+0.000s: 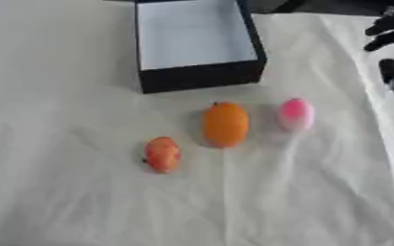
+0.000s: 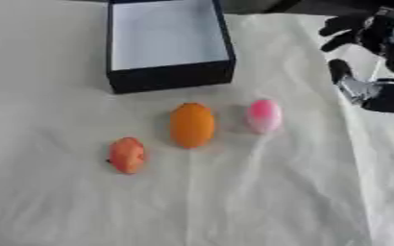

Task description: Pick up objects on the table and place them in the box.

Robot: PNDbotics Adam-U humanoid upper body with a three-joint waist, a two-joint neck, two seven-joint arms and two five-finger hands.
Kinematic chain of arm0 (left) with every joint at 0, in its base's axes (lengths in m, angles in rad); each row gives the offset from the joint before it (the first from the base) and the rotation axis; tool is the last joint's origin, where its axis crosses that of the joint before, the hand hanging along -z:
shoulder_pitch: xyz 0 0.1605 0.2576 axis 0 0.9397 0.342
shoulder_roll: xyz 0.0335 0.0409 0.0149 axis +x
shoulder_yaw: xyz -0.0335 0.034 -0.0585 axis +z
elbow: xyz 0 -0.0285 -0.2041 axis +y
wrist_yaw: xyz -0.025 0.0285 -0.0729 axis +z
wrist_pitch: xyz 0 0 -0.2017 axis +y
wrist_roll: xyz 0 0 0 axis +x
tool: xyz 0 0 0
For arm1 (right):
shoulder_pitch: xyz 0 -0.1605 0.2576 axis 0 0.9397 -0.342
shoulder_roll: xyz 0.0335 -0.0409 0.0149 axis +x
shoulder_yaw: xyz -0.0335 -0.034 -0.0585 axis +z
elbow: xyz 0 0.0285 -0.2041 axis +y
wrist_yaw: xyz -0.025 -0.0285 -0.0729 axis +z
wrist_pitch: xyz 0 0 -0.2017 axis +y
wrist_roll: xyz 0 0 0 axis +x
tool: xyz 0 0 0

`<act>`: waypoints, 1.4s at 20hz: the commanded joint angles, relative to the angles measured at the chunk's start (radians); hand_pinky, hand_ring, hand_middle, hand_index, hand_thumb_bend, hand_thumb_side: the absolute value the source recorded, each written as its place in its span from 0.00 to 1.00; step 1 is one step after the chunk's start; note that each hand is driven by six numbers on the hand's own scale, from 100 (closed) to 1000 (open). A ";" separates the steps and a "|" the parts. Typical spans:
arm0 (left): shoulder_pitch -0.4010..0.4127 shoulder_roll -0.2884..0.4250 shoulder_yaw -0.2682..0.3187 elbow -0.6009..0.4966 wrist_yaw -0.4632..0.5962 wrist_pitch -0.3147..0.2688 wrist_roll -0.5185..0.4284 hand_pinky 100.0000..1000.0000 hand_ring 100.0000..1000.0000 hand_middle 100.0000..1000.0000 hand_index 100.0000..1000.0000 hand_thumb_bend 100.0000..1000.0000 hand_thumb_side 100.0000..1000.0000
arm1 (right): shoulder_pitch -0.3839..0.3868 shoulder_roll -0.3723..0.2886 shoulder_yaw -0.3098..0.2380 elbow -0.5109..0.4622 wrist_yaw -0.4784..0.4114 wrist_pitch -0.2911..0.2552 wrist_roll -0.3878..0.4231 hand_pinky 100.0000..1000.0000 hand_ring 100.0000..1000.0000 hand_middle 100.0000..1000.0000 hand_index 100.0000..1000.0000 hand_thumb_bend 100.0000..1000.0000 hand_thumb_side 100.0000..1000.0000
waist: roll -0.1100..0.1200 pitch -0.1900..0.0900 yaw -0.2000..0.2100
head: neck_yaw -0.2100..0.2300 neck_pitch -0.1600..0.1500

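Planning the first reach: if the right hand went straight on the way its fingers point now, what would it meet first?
The right hand hovers at the table's right edge with its fingers pointing left. Straight on, it would head toward the black open box, though whether it would meet anything or pass above the box is unclear.

This looks like a staged test bench in a lab or demo room, not a home. The table is draped in a plain, creased off-white cloth that covers the whole work surface, with nothing domestic on it. Only a few props are laid out: a dark open box with a pale lining, and three small toy-like pieces set in a loose row, an orange oval, a pink egg shape and a reddish-orange lump. A black robot hand hangs at the right edge
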State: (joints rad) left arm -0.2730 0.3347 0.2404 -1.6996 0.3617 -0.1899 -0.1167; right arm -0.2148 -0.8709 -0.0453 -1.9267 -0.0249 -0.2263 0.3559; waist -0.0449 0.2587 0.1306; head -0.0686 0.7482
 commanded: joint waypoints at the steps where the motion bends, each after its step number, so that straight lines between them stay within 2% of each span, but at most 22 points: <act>1: -0.003 0.038 0.010 -0.007 -0.008 -0.003 0.002 0.85 0.79 0.75 0.79 0.00 0.61 | -0.025 -0.106 0.022 -0.030 0.076 -0.042 0.016 0.88 0.76 0.79 0.87 0.00 0.11 | -0.013 -0.041 -0.002 | -0.003 0.009; 5: 0.002 0.042 0.007 -0.006 -0.011 -0.004 0.000 0.85 0.79 0.75 0.79 0.00 0.61 | -0.058 -0.167 0.061 -0.029 0.139 -0.070 0.050 0.87 0.77 0.80 0.88 0.00 0.13 | -0.016 -0.043 -0.004 | -0.008 0.013; 9: 0.003 0.041 0.006 -0.005 -0.011 -0.005 -0.001 0.85 0.79 0.75 0.79 0.00 0.61 | -0.105 -0.169 0.100 0.000 0.181 -0.070 0.093 0.87 0.78 0.80 0.88 0.00 0.14 | -0.015 -0.042 -0.001 | -0.016 0.018; 16: 0.010 0.043 0.006 -0.004 -0.014 -0.006 -0.003 0.85 0.79 0.75 0.79 0.00 0.61 | -0.218 -0.106 0.164 0.100 0.222 -0.093 0.210 0.87 0.79 0.82 0.90 0.00 0.16 | -0.016 -0.044 -0.002 | -0.026 0.022; 20: 0.012 0.044 0.005 -0.002 -0.015 -0.006 -0.005 0.85 0.79 0.75 0.79 0.00 0.61 | -0.268 -0.042 0.205 0.170 0.273 -0.073 0.257 0.88 0.78 0.81 0.90 0.00 0.18 | -0.018 -0.047 -0.003 | -0.032 0.022; 24: 0.012 0.042 0.004 -0.002 -0.016 -0.005 -0.006 0.86 0.79 0.75 0.79 0.00 0.61 | -0.285 0.010 0.239 0.207 0.332 -0.039 0.273 0.88 0.78 0.81 0.90 0.00 0.18 | -0.019 -0.046 -0.002 | -0.033 0.022; 28: 0.012 0.041 0.003 -0.001 -0.016 -0.005 -0.007 0.86 0.79 0.75 0.79 0.00 0.61 | -0.274 0.039 0.257 0.207 0.352 -0.031 0.287 0.89 0.78 0.81 0.90 0.00 0.17 | -0.017 -0.044 0.000 | -0.033 0.022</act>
State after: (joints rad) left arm -0.2556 0.3434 0.2391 -1.6889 0.3510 -0.1931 -0.1217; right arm -0.4815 -0.8180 0.2171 -1.7163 0.3175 -0.2596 0.6387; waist -0.0515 0.2481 0.1301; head -0.0993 0.7635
